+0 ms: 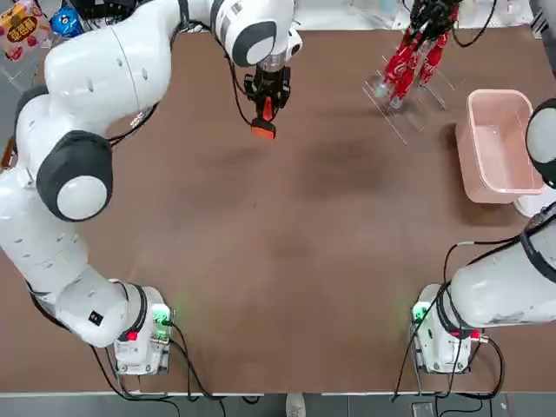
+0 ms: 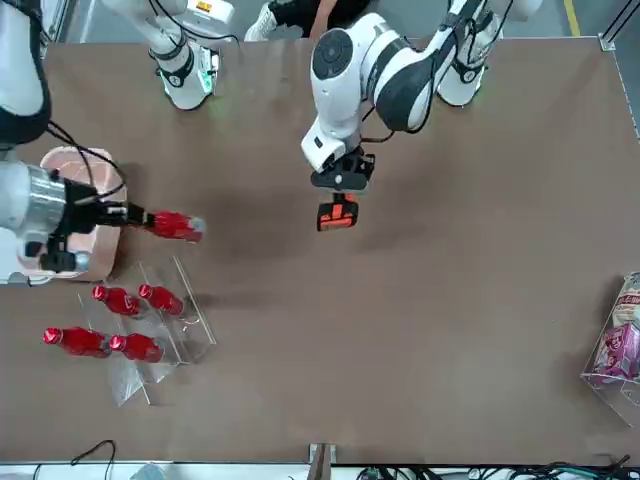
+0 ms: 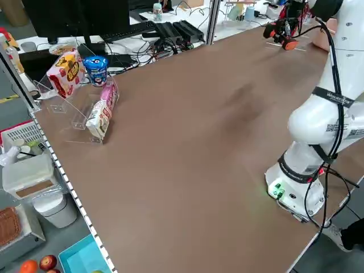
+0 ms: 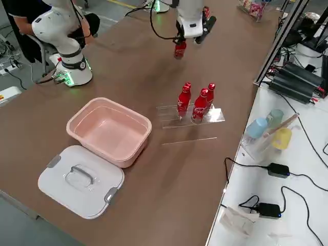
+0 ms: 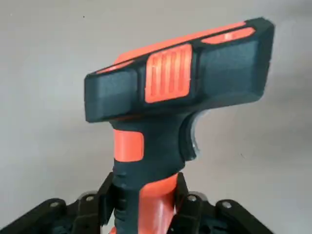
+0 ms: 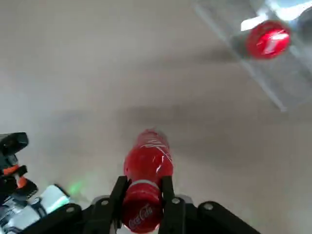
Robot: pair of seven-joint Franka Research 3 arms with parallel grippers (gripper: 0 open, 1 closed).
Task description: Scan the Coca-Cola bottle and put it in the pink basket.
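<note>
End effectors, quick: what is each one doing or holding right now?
Left end effector: shut on the scanner, held above the table.
Right end effector: shut on a Coca-Cola bottle, lifted off the rack.

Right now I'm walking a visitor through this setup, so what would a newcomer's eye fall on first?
Probably the left gripper over the table's middle, its fingers shut on an orange-black scanner. Next, the right gripper holding one red Coca-Cola bottle sideways in the air, beside the pink basket. Four more bottles stand in a clear rack close by.
</note>
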